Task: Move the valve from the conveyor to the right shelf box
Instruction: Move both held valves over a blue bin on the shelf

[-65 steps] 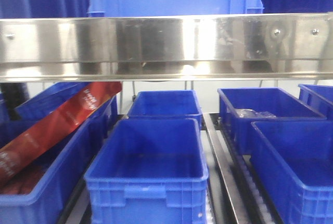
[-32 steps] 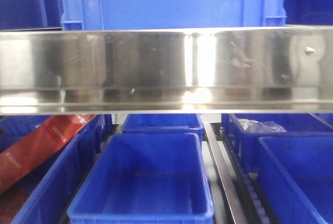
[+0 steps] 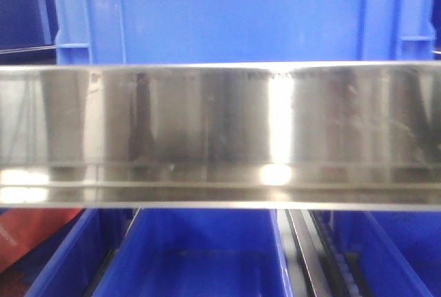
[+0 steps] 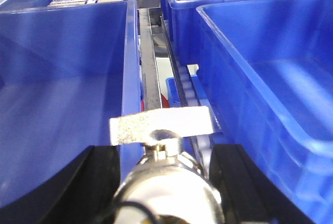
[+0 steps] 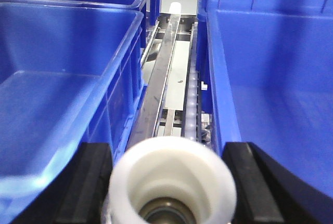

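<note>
Left box: in my left wrist view, a blue box (image 4: 62, 78) fills the left side, its wall just beside the fingers (image 4: 99, 182).
Left gripper (image 4: 166, 154): I see it closed tight on the valve (image 4: 161, 125), the flat lever lying crosswise above the body.
Valve position: held over the roller track (image 4: 182, 73), between that box and the right-hand box (image 4: 270, 68).
Right gripper (image 5: 170, 154): clamped round a white round part (image 5: 171, 177), above a track between two more blue boxes.
Front view: the right shelf (image 3: 220, 131) rail spans my screen, a big blue crate (image 3: 227, 14) standing above it.
</note>
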